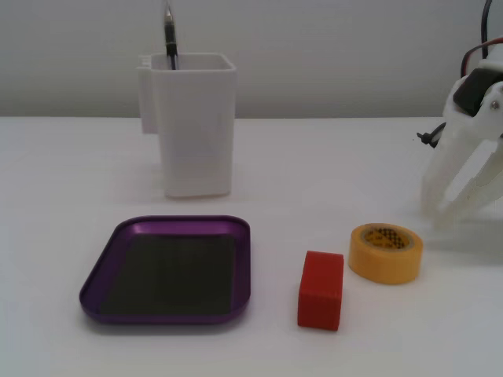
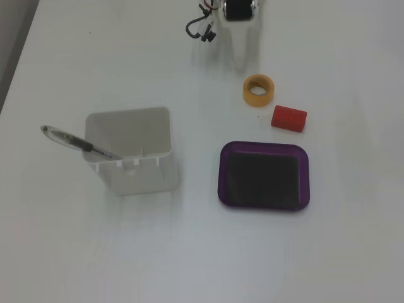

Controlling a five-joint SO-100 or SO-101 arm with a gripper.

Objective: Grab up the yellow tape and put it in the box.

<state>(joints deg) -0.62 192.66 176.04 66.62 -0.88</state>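
Your gripper (image 1: pixel 460 206) stood with its jaws shut, empty, just behind and to the right of the yellow tape (image 1: pixel 386 252) in a fixed view. The tape lay flat on the table (image 1: pixel 78 173), right of the red block (image 1: pixel 321 289), well apart from the empty purple box (image 1: pixel 102 271).

White gripper (image 1: pixel 464 206) pointing down, jaws shut, fingertips at the table, holding nothing

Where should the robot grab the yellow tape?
Probably from above: the tape lies flat, its open core facing up. Put one finger of the tool in the core and one outside, pinching the wall on the side away from the red block.
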